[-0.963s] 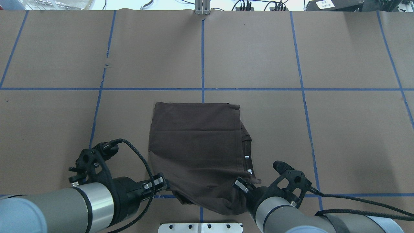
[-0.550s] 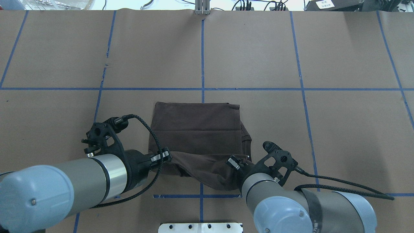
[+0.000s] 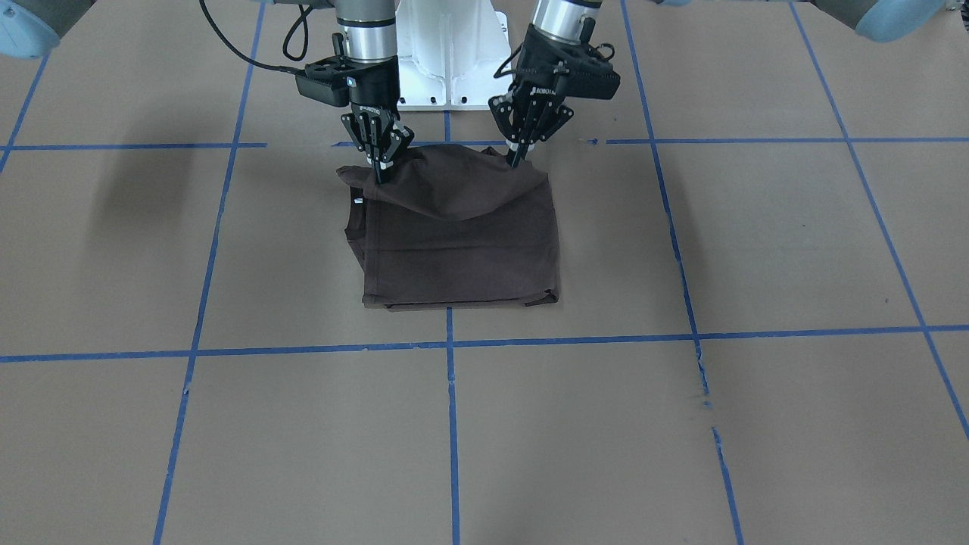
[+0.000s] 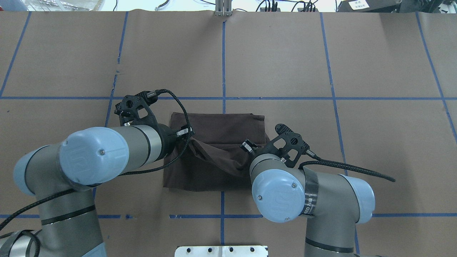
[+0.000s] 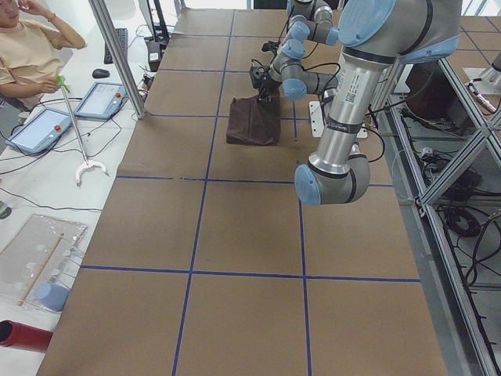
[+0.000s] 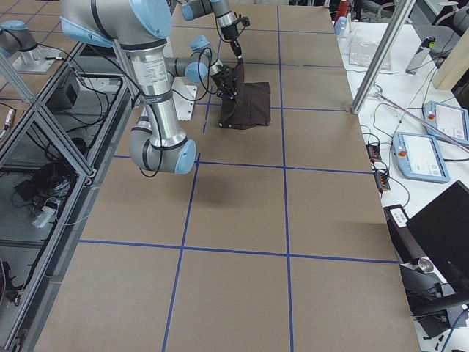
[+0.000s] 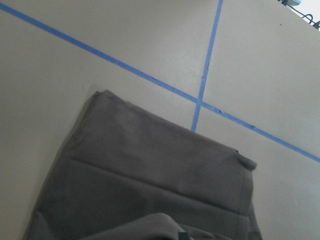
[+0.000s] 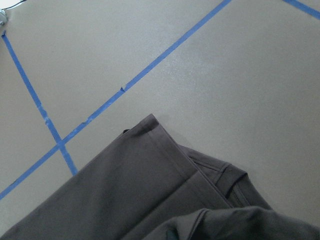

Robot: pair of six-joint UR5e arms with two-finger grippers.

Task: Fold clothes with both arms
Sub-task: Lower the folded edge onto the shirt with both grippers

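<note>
The clothes, one dark brown T-shirt [image 3: 462,250], lie part-folded on the paper-covered table. The shirt's edge nearest the robot base is raised and draped forward over the flat part [image 4: 217,123]. My left gripper [image 3: 518,159] is shut on one corner of that raised edge, and my right gripper [image 3: 381,176] is shut on the other corner. From overhead, the left gripper [image 4: 190,134] and right gripper [image 4: 247,146] hover above the shirt with sagging cloth between them. Both wrist views show the flat shirt [image 7: 150,175] [image 8: 125,200] below, but no fingers.
The white base plate [image 4: 221,251] sits at the near table edge, and a metal post [image 4: 223,9] at the far edge. Blue tape lines [image 4: 278,98] grid the brown paper. A seated person [image 5: 31,55] and tablets [image 5: 102,99] are beyond the table's far edge.
Both arms have moved away from the base, carrying the shirt's near edge forward over the rest of the shirt. Both grippers stay shut on it.
</note>
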